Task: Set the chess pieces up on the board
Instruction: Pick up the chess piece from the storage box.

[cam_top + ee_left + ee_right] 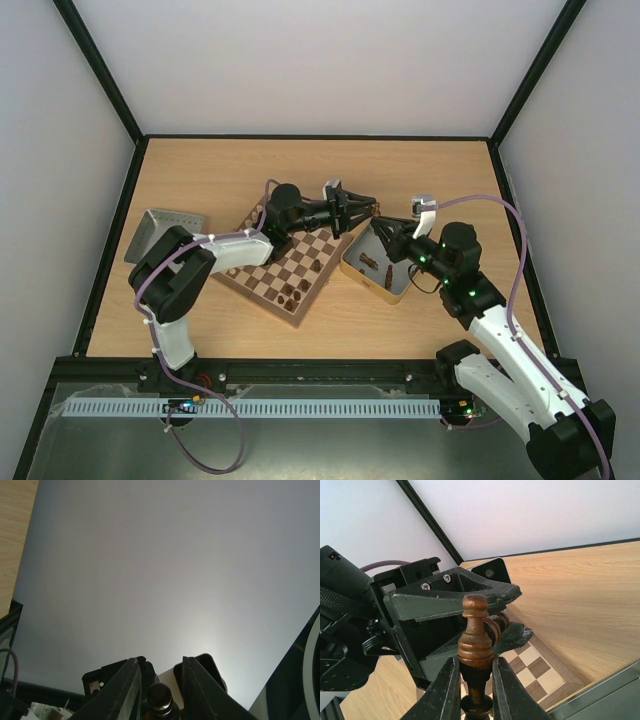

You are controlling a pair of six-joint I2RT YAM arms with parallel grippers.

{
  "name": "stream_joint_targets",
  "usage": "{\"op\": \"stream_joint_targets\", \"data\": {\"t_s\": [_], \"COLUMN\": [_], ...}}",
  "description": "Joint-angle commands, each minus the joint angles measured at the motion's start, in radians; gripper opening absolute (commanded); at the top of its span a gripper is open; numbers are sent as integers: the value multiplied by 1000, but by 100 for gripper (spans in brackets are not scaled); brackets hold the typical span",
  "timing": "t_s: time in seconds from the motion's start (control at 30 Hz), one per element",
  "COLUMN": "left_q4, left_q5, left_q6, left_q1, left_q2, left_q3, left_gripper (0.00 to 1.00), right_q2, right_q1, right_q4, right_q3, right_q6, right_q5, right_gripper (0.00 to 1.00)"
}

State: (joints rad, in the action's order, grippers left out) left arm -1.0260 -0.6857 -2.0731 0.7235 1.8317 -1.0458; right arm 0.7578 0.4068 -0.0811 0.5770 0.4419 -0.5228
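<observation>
My right gripper point(475, 658) is shut on the stem of an upright dark brown chess piece point(475, 630) with a round knob on top. In the top view it point(381, 229) hangs over the far end of the metal tin point(346, 268). My left gripper point(371, 210) reaches across the board point(262, 294) and meets it tip to tip. Its fingers point(490, 592) pinch another dark, ringed piece point(499, 622), whose knob point(160, 696) shows between the jaws in the left wrist view. A few dark pieces point(295, 293) stand near the board's front edge.
More dark pieces point(369, 262) lie in the tin, right of the board. A grey tray point(160, 228) stands tilted at the left, beside my left arm. Black frame posts and pale walls close in the wooden table point(420, 170).
</observation>
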Motion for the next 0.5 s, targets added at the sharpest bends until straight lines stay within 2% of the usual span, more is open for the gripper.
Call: {"op": "stream_joint_targets", "data": {"t_s": [0.0, 0.2, 0.47], "left_q4": [-36, 8, 292], "left_q5": [3, 10, 68], "left_q6": [1, 54, 370], "left_q1": [4, 4, -14], "left_q2": [7, -2, -77], "left_q3": [10, -4, -17], "left_gripper": [21, 4, 2], "right_q2": [-17, -29, -71], "right_q1": [-2, -2, -2], "right_q4": [-46, -27, 33], "right_q3": [20, 24, 51], "right_q6": [3, 5, 10], "right_q5": [-4, 4, 112], "right_gripper": [12, 12, 13]}}
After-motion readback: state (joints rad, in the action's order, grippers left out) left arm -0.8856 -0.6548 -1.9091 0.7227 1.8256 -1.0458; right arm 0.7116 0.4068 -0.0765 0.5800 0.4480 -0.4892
